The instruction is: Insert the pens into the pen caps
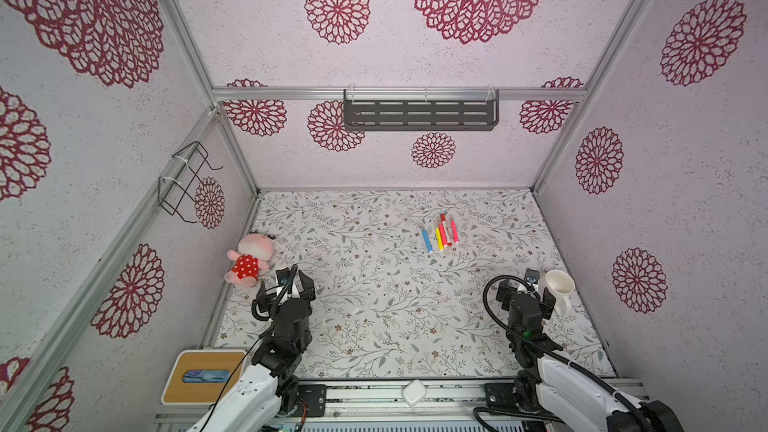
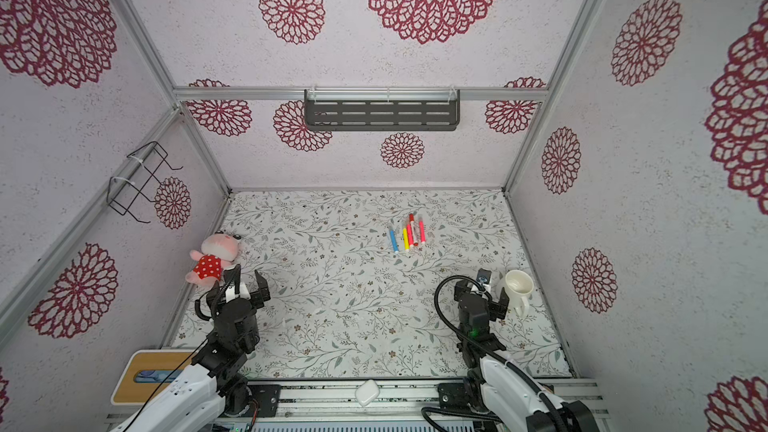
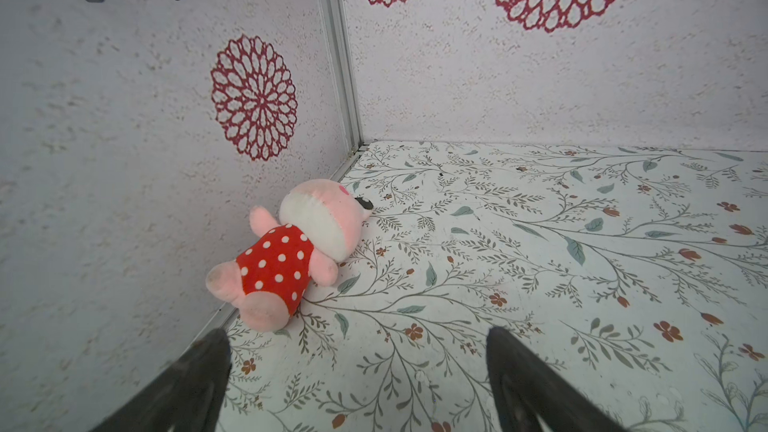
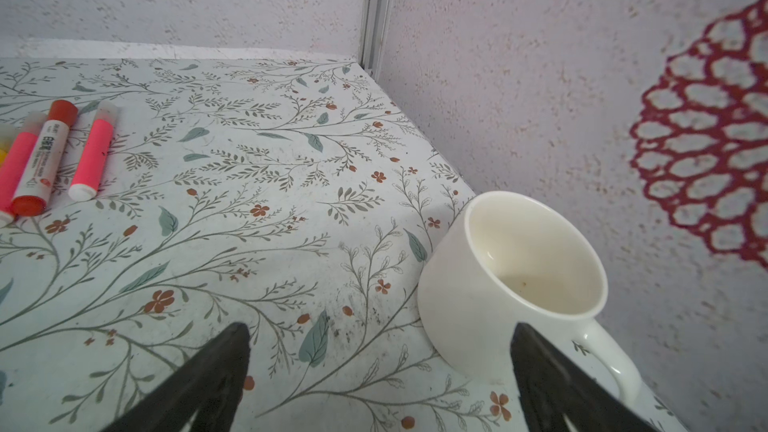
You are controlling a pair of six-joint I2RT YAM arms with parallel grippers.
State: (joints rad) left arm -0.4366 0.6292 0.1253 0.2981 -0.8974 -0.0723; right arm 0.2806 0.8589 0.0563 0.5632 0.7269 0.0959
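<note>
Several pens [image 1: 440, 234] lie side by side on the flowered mat, right of middle and towards the back: blue [image 1: 427, 239], yellow [image 1: 439, 238], pink ones and a red-ended one [image 4: 43, 155]. They also show in the other top view [image 2: 406, 235]. My left gripper [image 1: 294, 278] [image 3: 357, 334] is open and empty at the front left. My right gripper [image 1: 524, 290] [image 4: 380, 330] is open and empty at the front right, far from the pens.
A white mug [image 1: 559, 284] [image 4: 519, 268] stands right beside my right gripper, against the right wall. A pink plush toy in a red dotted dress [image 1: 251, 257] [image 3: 291, 251] lies by the left wall ahead of my left gripper. A wooden-topped box [image 1: 203, 376] sits at the front left.
</note>
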